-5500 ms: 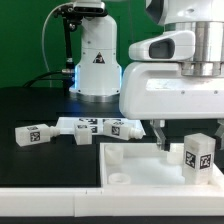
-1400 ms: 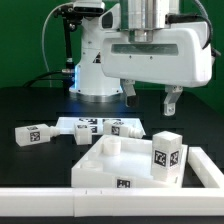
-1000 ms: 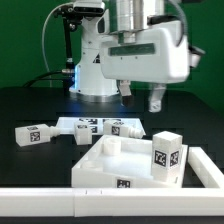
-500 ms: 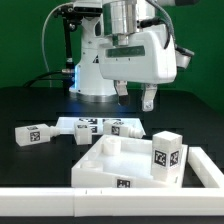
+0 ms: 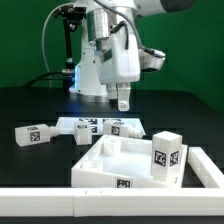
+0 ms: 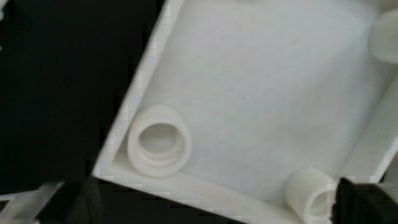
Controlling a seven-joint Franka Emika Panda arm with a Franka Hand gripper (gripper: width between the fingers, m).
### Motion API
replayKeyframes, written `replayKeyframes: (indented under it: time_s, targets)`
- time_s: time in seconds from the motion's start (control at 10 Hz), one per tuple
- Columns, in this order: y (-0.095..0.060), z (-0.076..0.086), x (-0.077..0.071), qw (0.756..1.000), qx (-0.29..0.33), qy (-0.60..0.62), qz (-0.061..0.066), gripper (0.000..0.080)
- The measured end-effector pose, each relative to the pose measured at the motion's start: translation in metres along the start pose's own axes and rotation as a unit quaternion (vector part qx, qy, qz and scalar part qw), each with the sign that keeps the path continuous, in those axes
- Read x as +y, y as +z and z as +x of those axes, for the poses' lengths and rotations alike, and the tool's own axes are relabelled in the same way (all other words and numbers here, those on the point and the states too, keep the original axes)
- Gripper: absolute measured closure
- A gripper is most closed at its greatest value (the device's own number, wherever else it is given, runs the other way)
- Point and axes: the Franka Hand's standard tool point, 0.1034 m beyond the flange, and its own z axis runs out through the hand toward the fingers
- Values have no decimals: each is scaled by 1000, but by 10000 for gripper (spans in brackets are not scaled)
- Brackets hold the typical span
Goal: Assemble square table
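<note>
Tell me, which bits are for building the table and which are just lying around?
For the table: top, upright leg, loose legs.
Just lying about: rail, marker board.

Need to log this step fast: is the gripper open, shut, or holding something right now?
Gripper: open, holding nothing.

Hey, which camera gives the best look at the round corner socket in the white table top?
The wrist view: the corner socket sits close and large, its round hole plain against the table top's floor. The exterior view shows the top from the side, but its sockets are smaller and less clear there.
</note>
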Motion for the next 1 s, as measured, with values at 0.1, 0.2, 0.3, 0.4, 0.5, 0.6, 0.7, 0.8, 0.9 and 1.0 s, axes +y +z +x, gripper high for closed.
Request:
replayKeyframes:
  time_s: [0.1, 0.2, 0.3, 0.4, 0.5, 0.6, 0.7, 0.8, 0.9, 1.0]
  targets:
    - [-1, 9, 3, 1000, 10, 12, 11, 151]
    - [-5, 17, 8, 997, 9, 70, 28, 151]
    - [-18, 12, 4, 993, -7, 113, 46, 151]
    - [-25, 5, 0, 991, -23, 124, 51, 151]
    - [-25, 0, 2, 990, -32, 129, 47, 151]
    - [-22, -3, 5, 990, -31, 131, 43, 151]
    - [-13, -6, 11, 991, -28, 125, 32, 151]
    - [-3, -4, 18, 992, -23, 122, 21, 151]
    - [6, -1, 23, 994, -16, 105, 10, 151]
    - [13, 0, 27, 995, -11, 101, 3, 151]
